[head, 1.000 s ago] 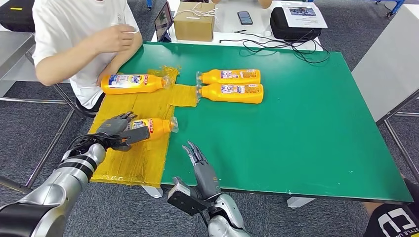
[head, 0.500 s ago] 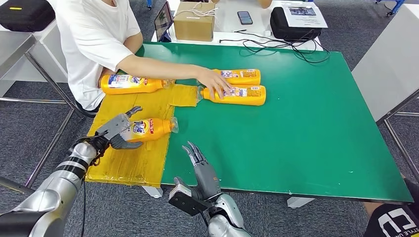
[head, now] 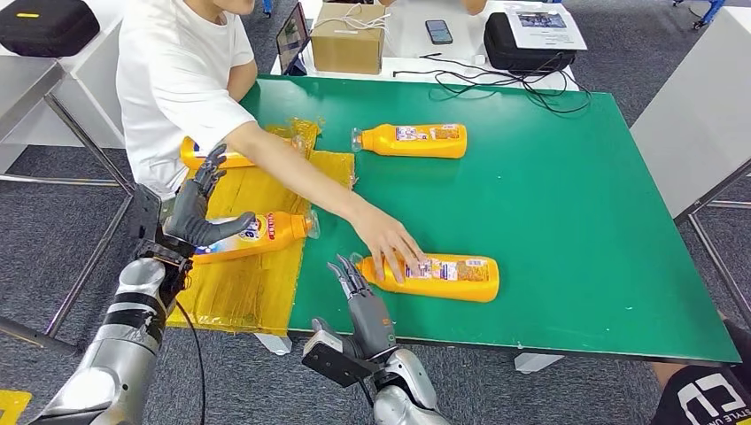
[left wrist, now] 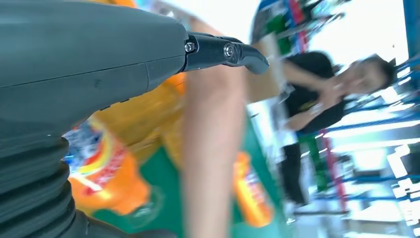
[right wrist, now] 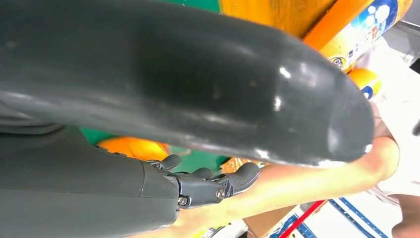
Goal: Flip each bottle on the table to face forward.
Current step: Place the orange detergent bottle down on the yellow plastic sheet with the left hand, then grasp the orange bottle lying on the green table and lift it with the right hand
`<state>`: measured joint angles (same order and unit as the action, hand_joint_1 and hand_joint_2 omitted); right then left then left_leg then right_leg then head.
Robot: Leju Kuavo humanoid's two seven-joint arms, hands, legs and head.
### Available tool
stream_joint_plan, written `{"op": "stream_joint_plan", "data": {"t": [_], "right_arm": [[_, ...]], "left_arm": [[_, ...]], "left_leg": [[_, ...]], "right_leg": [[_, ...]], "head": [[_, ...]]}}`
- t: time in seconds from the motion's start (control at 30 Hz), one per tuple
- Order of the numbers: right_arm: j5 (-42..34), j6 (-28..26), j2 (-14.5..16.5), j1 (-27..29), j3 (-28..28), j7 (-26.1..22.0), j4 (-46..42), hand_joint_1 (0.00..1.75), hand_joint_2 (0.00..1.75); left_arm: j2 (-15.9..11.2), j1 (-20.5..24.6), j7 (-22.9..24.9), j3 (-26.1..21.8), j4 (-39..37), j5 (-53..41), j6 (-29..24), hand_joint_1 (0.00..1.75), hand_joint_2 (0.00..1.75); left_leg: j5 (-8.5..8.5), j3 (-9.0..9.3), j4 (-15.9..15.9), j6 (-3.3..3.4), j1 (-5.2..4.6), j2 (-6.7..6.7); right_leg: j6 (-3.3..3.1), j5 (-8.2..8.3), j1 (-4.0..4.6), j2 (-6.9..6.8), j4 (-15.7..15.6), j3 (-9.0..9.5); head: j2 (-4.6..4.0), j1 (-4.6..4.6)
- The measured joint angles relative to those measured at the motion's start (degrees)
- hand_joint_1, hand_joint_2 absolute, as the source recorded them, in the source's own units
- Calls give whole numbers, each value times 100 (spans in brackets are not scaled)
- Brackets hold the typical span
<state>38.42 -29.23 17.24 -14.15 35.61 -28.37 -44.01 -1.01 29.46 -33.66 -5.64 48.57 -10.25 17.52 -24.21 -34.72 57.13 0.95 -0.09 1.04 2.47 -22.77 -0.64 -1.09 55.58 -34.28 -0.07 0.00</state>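
Left hand [head: 197,217] raised, fingers spread, holding nothing; orange plastic bottle with blue-white label [head: 266,232] lies just beyond its fingertips on yellow sheet [head: 239,292], label up: likely done. Right hand [head: 363,305] idle, fingers straight, apart, empty. Person's hand [head: 390,246] sets second orange bottle [head: 443,276] just past right fingertips. Far bottle [head: 412,139] untouched, remaining.

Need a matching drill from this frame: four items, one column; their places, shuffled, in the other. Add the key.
Items
1. cardboard box
2. phone
3. black case
4. person's hand

Places
A. under a printed sheet, on the white table
B. on the bottle nearest the right hand
C. beside a laptop, beyond the green mat
D. screen up, between the box and the case

Pairs: 1-C, 2-D, 3-A, 4-B
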Motion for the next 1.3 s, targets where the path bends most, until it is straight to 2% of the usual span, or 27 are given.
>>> {"op": "stream_joint_plan", "data": {"t": [0.2,0.27,0.3,0.37,0.43,0.5,0.67,0.9,1.03,1.13,1.3], "right_arm": [[118,-33,-5,1,0,114,-21,0,0],[418,-273,-24,6,0,311,-55,0,0],[765,-472,-53,16,-9,526,-107,0,0],[1970,-841,-158,99,-124,1152,-381,0,0],[3398,-1005,-304,244,-423,1737,-834,0,0],[4182,-1044,-445,394,-765,2032,-1281,0,0],[4433,-1046,-681,708,-1315,2229,-2099,0,0],[4501,-1047,-805,875,-1540,2382,-2528,0,0],[4483,-1046,-868,874,-1640,2516,-2556,0,175],[4418,-964,-945,811,-1708,2713,-2484,0,175],[4224,-255,-1097,553,-1725,3050,-1967,0,175]], "left_arm": [[198,-260,-4,-109,723,206,-184,0,175],[237,-322,6,-135,868,298,-230,0,175],[259,-365,27,-153,947,364,-249,0,175],[314,-491,125,-192,1148,533,-289,0,175],[369,-652,266,-228,1390,721,-311,0,175],[410,-809,379,-255,1622,852,-307,0,175],[459,-1069,481,-288,2020,965,-292,0,175],[506,-1184,527,-297,2238,1013,-271,0,175],[534,-1250,545,-297,2324,1032,-260,0,175],[539,-1316,549,-295,2399,1039,-271,0,175],[544,-1419,601,-295,2479,1029,-259,0,175]], "left_leg": [[0,-2,0,0,-1,-1],[0,-1,0,0,-1,0],[0,-1,0,0,-1,0],[0,0,0,0,-1,0],[-1,-1,1,1,-2,-1],[-2,-2,1,1,-3,-2],[-5,-4,1,1,-4,-3],[-5,-2,0,1,-2,-2],[-4,-2,0,1,-2,-1],[-5,-4,0,1,-3,-2],[-5,-4,0,1,-3,-2]], "right_leg": [[0,0,0,0,-1,-1],[0,0,0,0,-1,-1],[0,0,0,0,-1,-1],[0,0,-1,0,-2,-1],[1,0,-1,-1,-2,-1],[1,0,-3,-1,-3,-1],[1,-1,-3,0,-4,-3],[1,-1,0,1,-3,-3],[1,0,-1,1,-3,-2],[1,0,-2,1,-3,-1],[2,0,-2,0,-3,-1]], "head": [[0,0],[0,0],[0,0],[0,0],[0,0],[0,1],[0,-1],[0,-1],[0,0],[0,-1],[0,-2]]}}
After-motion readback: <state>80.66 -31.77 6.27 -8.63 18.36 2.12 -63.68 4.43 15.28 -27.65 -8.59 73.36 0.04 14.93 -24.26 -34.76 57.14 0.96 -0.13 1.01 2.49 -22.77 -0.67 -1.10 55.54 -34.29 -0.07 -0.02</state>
